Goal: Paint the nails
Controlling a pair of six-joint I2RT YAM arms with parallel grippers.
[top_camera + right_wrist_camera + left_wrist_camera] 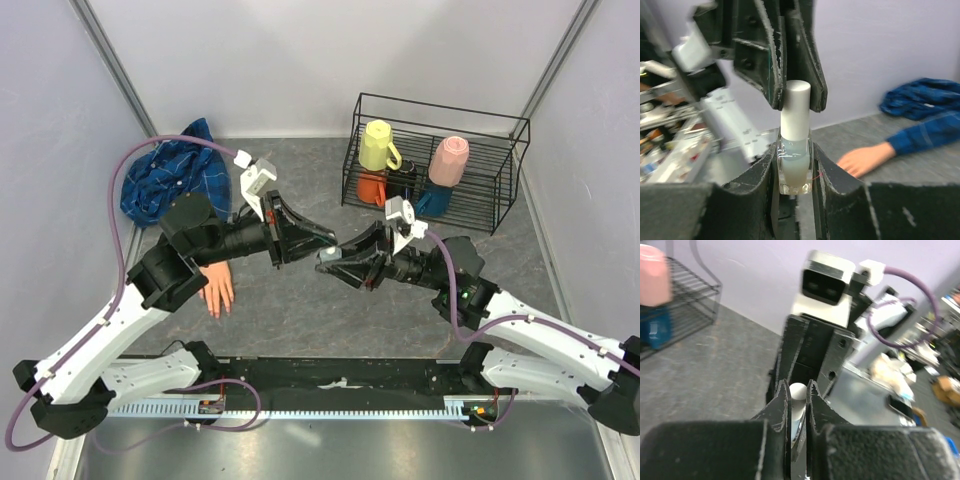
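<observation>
Where the right pincer (795, 156) grips, bottle's (795, 175) clear.

The grey, scuffed table (300, 310) carries little. At its left a pale mannequin hand (216, 290) lies flat, fingers pointing to the near edge, its blue plaid sleeve (170, 180) bunched in a heap towards the far left corner. A black wire rack (500, 150) stands at the far right (cups inside it, yellow, pink, orange and blue). A black base plate (340, 375) runs along the near edge.
</observation>
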